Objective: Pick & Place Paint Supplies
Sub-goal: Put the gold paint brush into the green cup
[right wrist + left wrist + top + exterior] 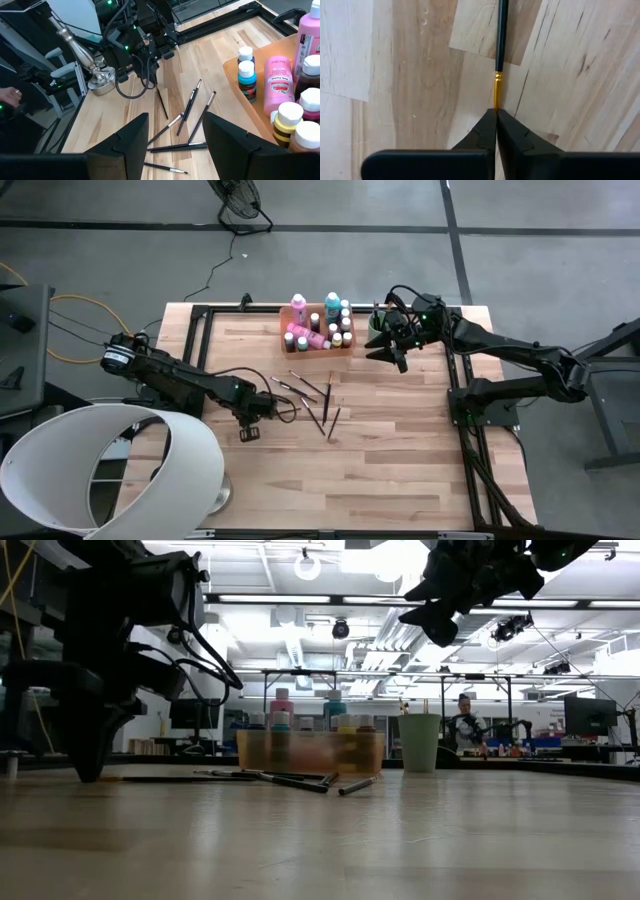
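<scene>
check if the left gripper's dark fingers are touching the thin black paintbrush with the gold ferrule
Touching: the left wrist view shows the left gripper shut on the paintbrush at its ferrule.

Paintbrushes (290, 780) before orange tray (310, 752)

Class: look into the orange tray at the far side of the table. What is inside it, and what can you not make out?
The orange tray holds paint bottles with white caps, pink, teal and brown ones. Their lower parts are hidden behind each other and the tray's wall, so the tray's floor cannot be seen.
</scene>
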